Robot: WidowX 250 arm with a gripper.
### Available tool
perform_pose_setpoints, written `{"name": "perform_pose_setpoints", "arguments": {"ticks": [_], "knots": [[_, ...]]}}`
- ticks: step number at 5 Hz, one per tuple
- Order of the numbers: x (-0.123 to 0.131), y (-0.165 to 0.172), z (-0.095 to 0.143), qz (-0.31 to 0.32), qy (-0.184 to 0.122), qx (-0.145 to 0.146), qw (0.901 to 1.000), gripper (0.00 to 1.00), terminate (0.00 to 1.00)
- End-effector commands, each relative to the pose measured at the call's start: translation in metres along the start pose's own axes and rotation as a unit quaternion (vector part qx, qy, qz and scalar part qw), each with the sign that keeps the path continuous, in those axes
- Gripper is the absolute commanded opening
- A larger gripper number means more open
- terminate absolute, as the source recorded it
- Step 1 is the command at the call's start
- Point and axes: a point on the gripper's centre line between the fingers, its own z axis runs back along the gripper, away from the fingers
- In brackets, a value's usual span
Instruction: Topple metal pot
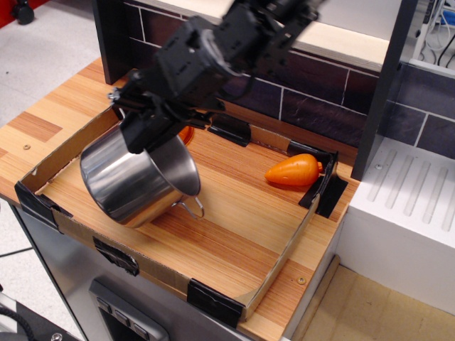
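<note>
The shiny metal pot [131,183] is at the left of the cardboard-walled wooden tray [234,234]. It is strongly tilted, with its open mouth facing right and its wall leaning low over the boards. A wire loop handle [190,208] hangs at its lower right. My black gripper [151,130] is at the pot's upper rim, fingers closed over the rim edge. The arm slants up to the right toward the back wall. The far side of the pot's rim is hidden behind the gripper.
An orange translucent lid [185,133] peeks out behind the pot and gripper. An orange carrot-shaped toy [293,170] lies at the tray's back right. Black tape brackets [229,128] hold the tray corners. A dark tiled wall [313,92] runs behind. A white appliance [409,206] stands right.
</note>
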Motion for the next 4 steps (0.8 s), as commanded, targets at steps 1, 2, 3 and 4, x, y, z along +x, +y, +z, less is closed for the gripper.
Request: {"name": "perform_pose_setpoints", "arguments": {"ticks": [1, 2, 3, 4], "knots": [[-0.005, -0.018, 0.019, 0.011, -0.013, -0.024, 0.9996, 0.0, 0.0], [-0.008, -0.029, 0.02, 0.021, -0.009, -0.051, 0.9984, 1.0, 0.0], [-0.012, -0.039, 0.023, 0.016, -0.008, -0.06, 0.9981, 1.0, 0.0], [-0.012, -0.044, 0.03, 0.015, 0.01, -0.102, 0.9947, 1.0, 0.0]]}}
